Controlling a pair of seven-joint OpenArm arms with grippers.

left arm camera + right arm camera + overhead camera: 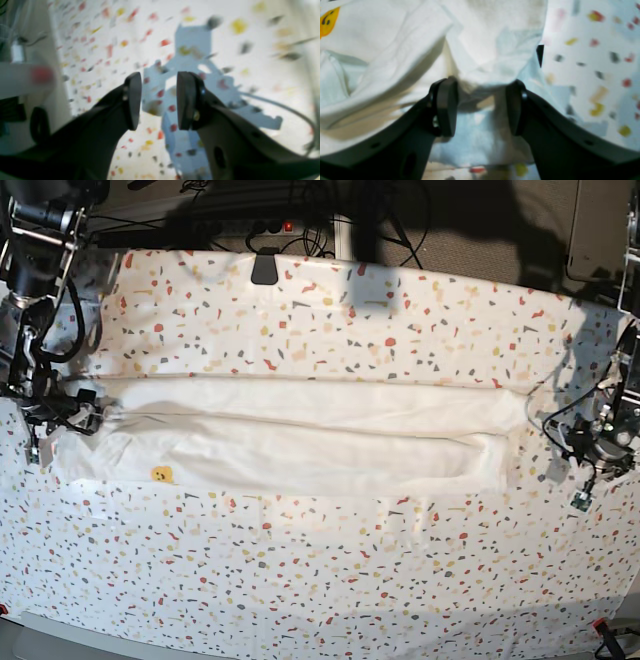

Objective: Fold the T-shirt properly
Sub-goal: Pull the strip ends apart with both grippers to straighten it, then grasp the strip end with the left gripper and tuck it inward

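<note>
White speckled table cover (pixel 320 580) fills nearly the whole base view, dotted with red, yellow and grey flecks, with dark cables and equipment along the far edge at twelve o'clock. One T-shirt (pixel 290 435) lies across its middle, folded into a long white band running from nine o'clock to three o'clock, with one small yellow face print near its lower left corner. The print is in plain view on top of the folds. Two grippers are in view. The right gripper (pixel 480 106) sits at the nine o'clock end of the band; its wrist camera shows rumpled white cloth bunched between and above the two parted black pads, though whether the pads actually pinch it is hard to make out. The left gripper (pixel 158 100) hangs just past the three o'clock end, pads apart and holding nothing, over bare speckled cover and its own shadow. That wrist view is blurred.
</note>
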